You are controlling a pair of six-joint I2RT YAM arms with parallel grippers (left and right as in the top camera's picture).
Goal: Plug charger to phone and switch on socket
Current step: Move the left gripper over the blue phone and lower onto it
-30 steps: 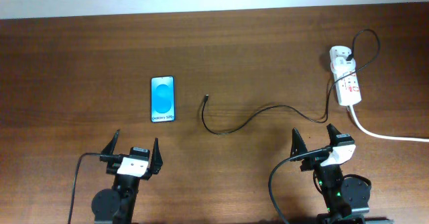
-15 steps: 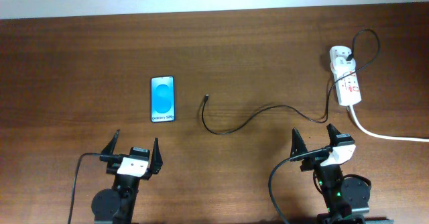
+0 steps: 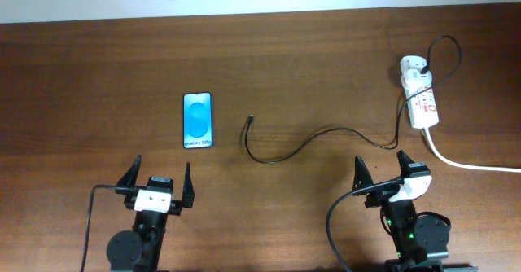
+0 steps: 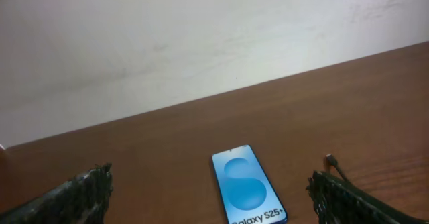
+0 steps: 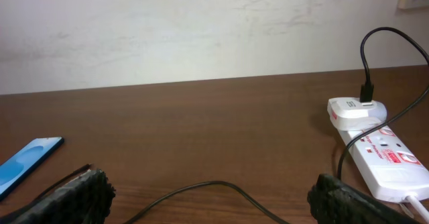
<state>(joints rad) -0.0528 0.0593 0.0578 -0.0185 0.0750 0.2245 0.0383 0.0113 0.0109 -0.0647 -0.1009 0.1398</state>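
Note:
The phone (image 3: pixel 198 120) lies flat on the brown table, blue screen up; it also shows in the left wrist view (image 4: pixel 247 193) and at the left edge of the right wrist view (image 5: pixel 27 160). The charger cable (image 3: pixel 303 146) runs from its loose connector tip (image 3: pixel 251 118) right of the phone to the white socket (image 3: pixel 422 99) at the far right, where its plug sits (image 5: pixel 366 93). My left gripper (image 3: pixel 157 182) is open and empty, near the front edge below the phone. My right gripper (image 3: pixel 381 166) is open and empty, below the cable.
The socket's thick white cord (image 3: pixel 472 164) runs off the right edge of the table. A pale wall lies beyond the table's far edge (image 3: pixel 244 13). Each arm's black cable hangs by its base at the front.
My left gripper has turned slightly and now points level toward the wall. The right arm, phone and cable have not moved.

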